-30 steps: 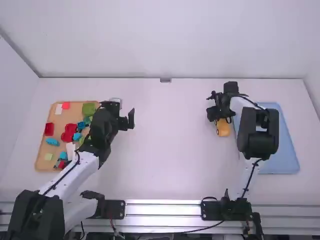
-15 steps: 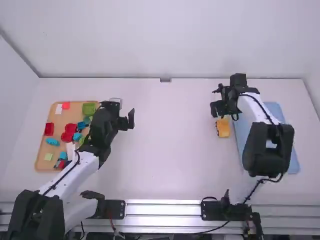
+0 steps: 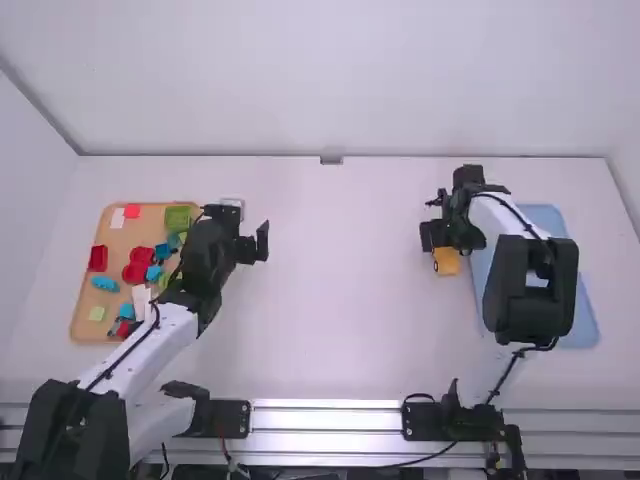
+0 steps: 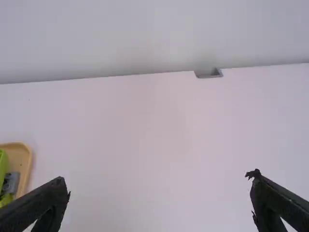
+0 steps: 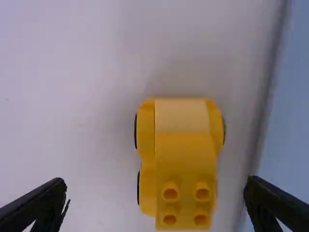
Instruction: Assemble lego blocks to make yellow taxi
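On the table's right side, close to the blue tray, the yellow block car (image 3: 446, 262) is partly covered by my right gripper (image 3: 438, 238). From the right wrist, the yellow car (image 5: 183, 150) has dark-edged wheels and several studs on its near block; it lies between the spread fingers of my right gripper (image 5: 155, 188), touching neither. My left gripper (image 3: 256, 243) hangs over the table just right of the wooden tray. In its wrist view the left gripper (image 4: 160, 186) is open, with bare table between its fingers.
A wooden tray (image 3: 83, 305) of loose red, green, blue and white blocks is at the left, partly beneath the left arm. The blue tray (image 3: 578, 300) lies at the right, partly under the right arm. A small grey bracket (image 3: 331, 160) sits at the back edge.
My right gripper moved back from the yellow car, then came forward over it again, while its forearm shifted right. The left arm kept still.
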### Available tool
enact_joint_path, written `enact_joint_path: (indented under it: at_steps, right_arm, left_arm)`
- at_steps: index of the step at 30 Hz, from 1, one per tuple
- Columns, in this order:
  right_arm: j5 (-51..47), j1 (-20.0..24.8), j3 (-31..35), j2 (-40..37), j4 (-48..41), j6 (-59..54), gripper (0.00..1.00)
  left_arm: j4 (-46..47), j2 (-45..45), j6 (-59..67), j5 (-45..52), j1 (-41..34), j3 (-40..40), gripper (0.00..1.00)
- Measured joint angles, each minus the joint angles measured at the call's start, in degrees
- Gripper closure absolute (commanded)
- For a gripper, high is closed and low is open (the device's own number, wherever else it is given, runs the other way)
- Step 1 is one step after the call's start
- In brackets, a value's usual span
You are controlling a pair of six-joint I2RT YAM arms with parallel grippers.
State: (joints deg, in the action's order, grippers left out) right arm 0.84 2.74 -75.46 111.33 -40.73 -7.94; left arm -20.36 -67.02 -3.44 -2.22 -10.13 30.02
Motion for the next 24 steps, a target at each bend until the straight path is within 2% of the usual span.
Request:
enact_joint_path:
  at_steps: [6,11,15,18,24]
  right_arm:
    - [-0.46,0.00,3.65,0.11,2.80,1.07,0.03]
    - [-0.70,0.00,6.47,0.09,4.83,1.62,0.13]
    - [-0.63,0.00,7.41,0.11,4.66,1.81,0.18]
    - [-0.66,0.00,7.41,0.11,5.07,1.88,0.18]
    - [-1.90,-0.02,7.76,0.11,6.01,4.59,0.11]
  left_arm:
    - [0.15,0.00,0.00,0.00,0.00,0.00,0.01]
    - [0.15,0.00,0.00,0.00,0.00,0.00,0.01]
    - [0.17,0.00,0.00,0.02,0.00,0.00,0.01]
    - [0.26,0.00,0.00,0.00,0.02,0.00,0.01]
    - [1.77,0.00,0.00,0.02,0.00,0.00,0.01]
